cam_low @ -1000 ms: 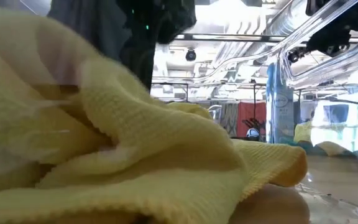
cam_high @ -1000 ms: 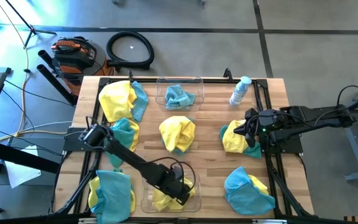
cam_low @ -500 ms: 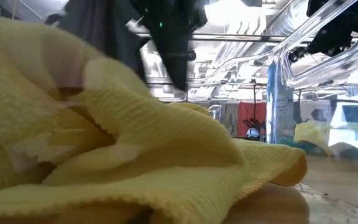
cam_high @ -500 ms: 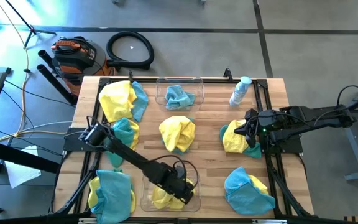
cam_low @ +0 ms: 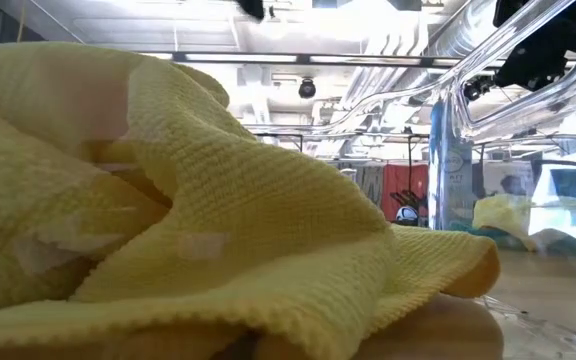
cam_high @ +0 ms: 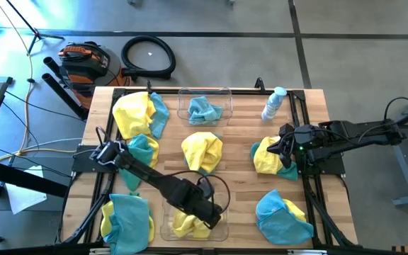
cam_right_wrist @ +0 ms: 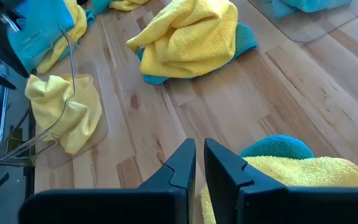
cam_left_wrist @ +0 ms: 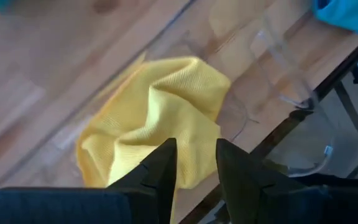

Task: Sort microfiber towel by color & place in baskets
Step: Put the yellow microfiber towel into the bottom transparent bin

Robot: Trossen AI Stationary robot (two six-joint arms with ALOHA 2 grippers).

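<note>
Lifted clear of yellow towel [cam_high: 188,223] in near basket [cam_high: 222,221]: left pincer [cam_high: 214,210], parted. Right pincer [cam_high: 281,146] closed, empty, beside tabletop [cam_high: 236,134] pile.

No text, label, brand, number or sign can be read in any of the views. The small bottle [cam_high: 273,103] at the far edge of the desk [cam_high: 239,142] carries a printed label, seen also in the low view, but its lettering is too small and blurred to make out.
</note>
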